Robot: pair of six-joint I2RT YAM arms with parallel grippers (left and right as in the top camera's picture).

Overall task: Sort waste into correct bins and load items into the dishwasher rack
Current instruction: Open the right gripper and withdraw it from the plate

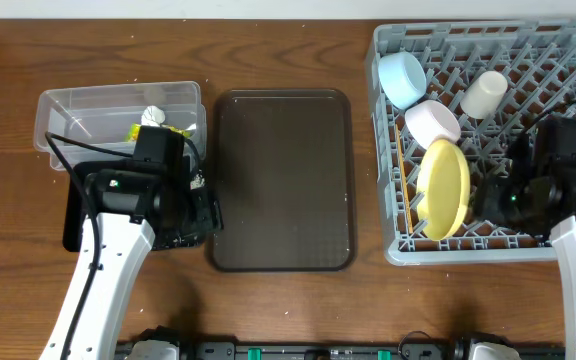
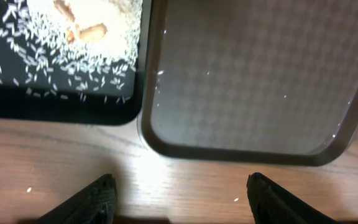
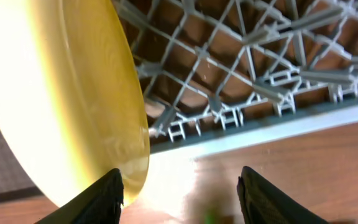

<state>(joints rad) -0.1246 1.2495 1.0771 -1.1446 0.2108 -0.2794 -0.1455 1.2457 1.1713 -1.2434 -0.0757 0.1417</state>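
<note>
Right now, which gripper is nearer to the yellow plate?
Right. The right gripper is just beside the plate, over the rack; the left gripper is across the table, by the black tray, with the brown tray between.

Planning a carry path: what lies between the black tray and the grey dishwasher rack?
The dark brown serving tray fills most of that stretch, then a strip of bare table before the rack. The overhead view shows it.

Upright plate (image 3: 61,93) crowds right hand (image 3: 180,186); open room over serving tray (image 1: 281,180).
</note>
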